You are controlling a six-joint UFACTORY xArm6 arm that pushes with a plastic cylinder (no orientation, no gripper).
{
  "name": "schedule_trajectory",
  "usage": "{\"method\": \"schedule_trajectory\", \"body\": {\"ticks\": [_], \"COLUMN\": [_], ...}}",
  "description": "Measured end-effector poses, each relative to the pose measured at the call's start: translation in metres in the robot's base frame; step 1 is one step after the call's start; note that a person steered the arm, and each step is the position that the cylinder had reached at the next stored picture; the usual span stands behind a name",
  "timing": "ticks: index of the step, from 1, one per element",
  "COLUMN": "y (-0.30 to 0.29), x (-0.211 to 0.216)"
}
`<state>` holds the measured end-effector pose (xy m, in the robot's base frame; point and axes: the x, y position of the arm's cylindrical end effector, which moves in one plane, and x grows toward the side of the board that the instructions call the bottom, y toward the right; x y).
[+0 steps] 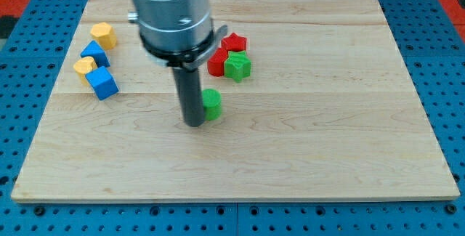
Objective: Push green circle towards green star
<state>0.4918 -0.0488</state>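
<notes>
The green circle (212, 104) lies near the middle of the wooden board. My tip (194, 122) stands right against its left side, touching or almost touching it. The green star (237, 67) lies up and to the right of the circle, a short gap away. It sits against a red block (217, 62) on its left, with a red star (234, 43) just above it.
At the board's left are a yellow block (103, 34), a blue block (94, 53), a second yellow block (84, 66) and a blue cube (102, 83). The wooden board (327, 134) lies on a blue pegboard table. The arm's grey body covers the top middle.
</notes>
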Motion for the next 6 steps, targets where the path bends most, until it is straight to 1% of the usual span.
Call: {"method": "schedule_trajectory", "body": {"ticks": [6], "y": [0.009], "x": [-0.046]}}
